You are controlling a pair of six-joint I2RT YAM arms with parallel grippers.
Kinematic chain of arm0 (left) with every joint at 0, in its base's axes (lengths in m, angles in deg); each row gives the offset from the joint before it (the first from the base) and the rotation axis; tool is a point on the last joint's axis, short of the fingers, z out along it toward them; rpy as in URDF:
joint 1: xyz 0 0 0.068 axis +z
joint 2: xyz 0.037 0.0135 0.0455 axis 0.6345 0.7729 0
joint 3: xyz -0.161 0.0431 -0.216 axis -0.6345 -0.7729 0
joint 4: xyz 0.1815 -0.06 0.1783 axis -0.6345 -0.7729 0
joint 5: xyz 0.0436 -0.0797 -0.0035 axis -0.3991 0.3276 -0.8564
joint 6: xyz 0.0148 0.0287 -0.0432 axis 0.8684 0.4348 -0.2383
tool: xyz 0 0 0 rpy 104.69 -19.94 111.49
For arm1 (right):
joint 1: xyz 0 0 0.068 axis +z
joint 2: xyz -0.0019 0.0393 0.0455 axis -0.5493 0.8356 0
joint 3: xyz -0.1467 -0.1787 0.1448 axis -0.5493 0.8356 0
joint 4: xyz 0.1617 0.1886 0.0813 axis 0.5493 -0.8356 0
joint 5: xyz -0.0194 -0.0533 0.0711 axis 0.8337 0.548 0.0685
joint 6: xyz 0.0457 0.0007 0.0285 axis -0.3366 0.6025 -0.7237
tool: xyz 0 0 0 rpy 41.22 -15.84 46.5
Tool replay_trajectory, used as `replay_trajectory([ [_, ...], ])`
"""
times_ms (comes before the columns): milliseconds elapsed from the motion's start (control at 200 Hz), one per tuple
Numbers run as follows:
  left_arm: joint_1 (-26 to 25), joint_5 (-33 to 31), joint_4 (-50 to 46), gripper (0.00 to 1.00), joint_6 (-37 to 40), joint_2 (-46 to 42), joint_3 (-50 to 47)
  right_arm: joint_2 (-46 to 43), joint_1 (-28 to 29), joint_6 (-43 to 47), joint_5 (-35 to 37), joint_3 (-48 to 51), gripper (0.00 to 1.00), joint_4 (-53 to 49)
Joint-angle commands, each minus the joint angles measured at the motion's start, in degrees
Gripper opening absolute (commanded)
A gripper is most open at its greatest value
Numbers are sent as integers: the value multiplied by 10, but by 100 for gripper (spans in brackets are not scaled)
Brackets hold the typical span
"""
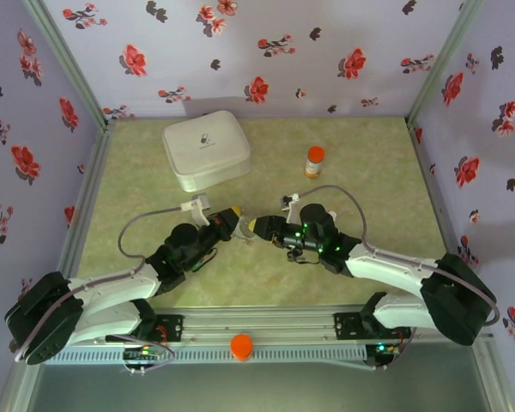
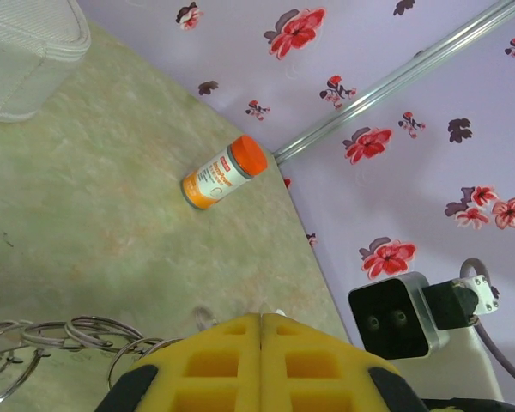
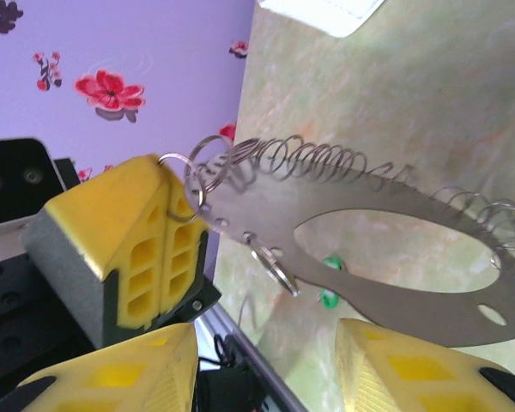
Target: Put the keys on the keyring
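The keyring [image 3: 386,219] is a flat grey metal oval plate with several wire rings [image 3: 318,159] along its edge, held up off the table. My left gripper [image 3: 184,206] is shut on a ring at the plate's narrow end; its yellow fingers [image 2: 261,316] are pressed together, with rings [image 2: 69,333] to their left. A loose ring [image 3: 275,266] hangs from a hole in the plate. A small green key head [image 3: 329,281] peeks out behind the plate. My right gripper [image 3: 266,365] is open just short of the plate, nothing between its fingers. The two grippers [image 1: 245,225] meet tip to tip mid-table.
A white rounded box [image 1: 206,149] sits at the back left. An orange-capped pill bottle [image 1: 314,160] stands at the back right and also appears as the bottle [image 2: 225,172] beyond my left fingers. Flowered walls close three sides. An orange knob [image 1: 241,346] sits on the near rail.
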Motion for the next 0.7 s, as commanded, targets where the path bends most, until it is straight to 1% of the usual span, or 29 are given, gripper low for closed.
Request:
replay_trajectory([
  [0,-6,-21,16,0,-11,-11,17,10,4,6,50,5,46,58],
  [155,-8,-25,15,0,-16,-12,18,38,4,8,58,-1,44,95],
  [330,-11,-28,16,0,-25,-11,17,55,5,7,69,-5,43,116],
  [625,-13,-32,16,0,-29,-13,16,93,5,-6,69,-14,36,165],
  [695,-13,-33,16,0,-29,-13,15,95,5,-6,74,-14,32,168],
])
